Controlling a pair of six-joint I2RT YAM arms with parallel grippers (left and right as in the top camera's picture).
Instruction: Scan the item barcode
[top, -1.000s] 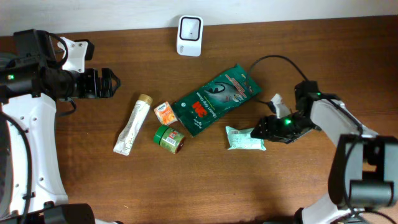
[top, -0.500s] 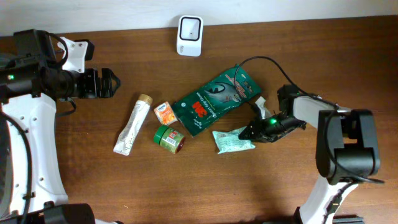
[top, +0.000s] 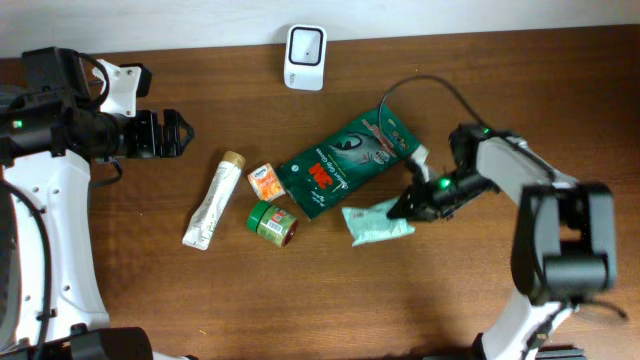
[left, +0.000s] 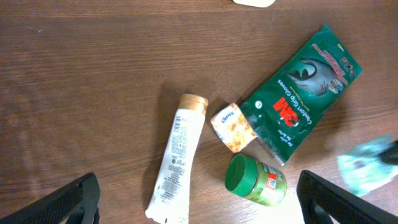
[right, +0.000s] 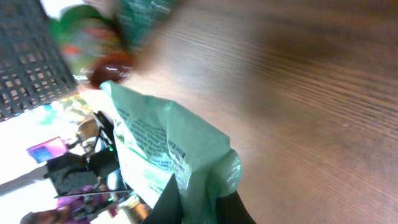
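My right gripper (top: 407, 208) is shut on the right end of a pale green plastic packet (top: 374, 223), right of the table's middle. In the right wrist view the crinkled packet (right: 166, 152) is pinched between the two dark fingers (right: 166, 208) of the gripper (right: 200, 210). A white scanner (top: 304, 57) sits at the back edge, well apart from the packet. My left gripper (top: 176, 133) hangs open at the far left with nothing in it. No barcode shows clearly on the packet.
A dark green glove pack (top: 346, 158) lies just above the packet. Left of it are a small orange packet (top: 265, 182), a green jar (top: 272, 222) on its side and a white tube (top: 213, 200). The left wrist view shows the same jar (left: 255, 182) and tube (left: 177, 158).
My right gripper went from open to shut on the pale green packet. The packet shifted left and turned slightly. The left arm stayed still.
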